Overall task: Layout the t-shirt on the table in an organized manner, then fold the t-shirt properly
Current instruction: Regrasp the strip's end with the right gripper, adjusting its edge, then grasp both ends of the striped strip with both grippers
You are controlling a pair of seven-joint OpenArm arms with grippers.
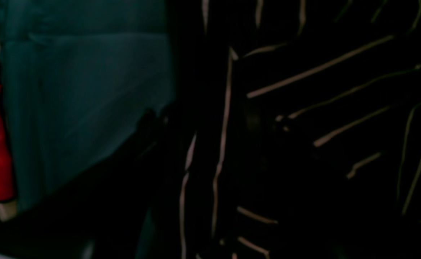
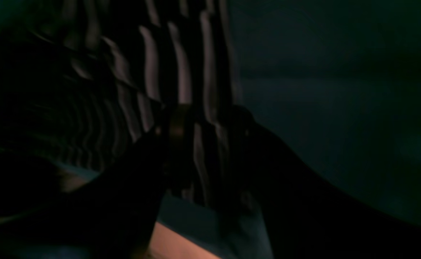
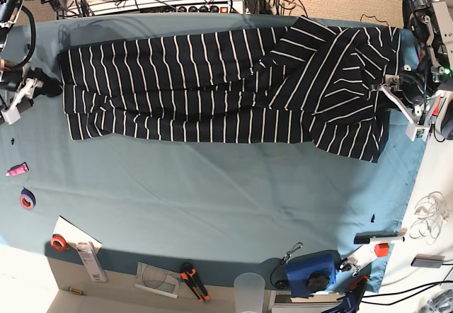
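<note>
Two black-and-white grippers stand open at opposite ends of a dark navy t-shirt with thin white stripes (image 3: 205, 86).
In the base view, the t-shirt lies in a long strip across the far part of the teal-cloth table (image 3: 163, 185), bunched and creased towards its right end. The left gripper (image 1: 210, 118), its arm reaching down from the upper right, is over that bunched end, fingers apart with striped fabric showing between them. The right gripper (image 2: 210, 118), its arm coming in from the left, is at the t-shirt's left edge, jaws also parted. Any lettering on the bright blue boxy device (image 3: 310, 273), nearer than the t-shirt, is too small to read.
</note>
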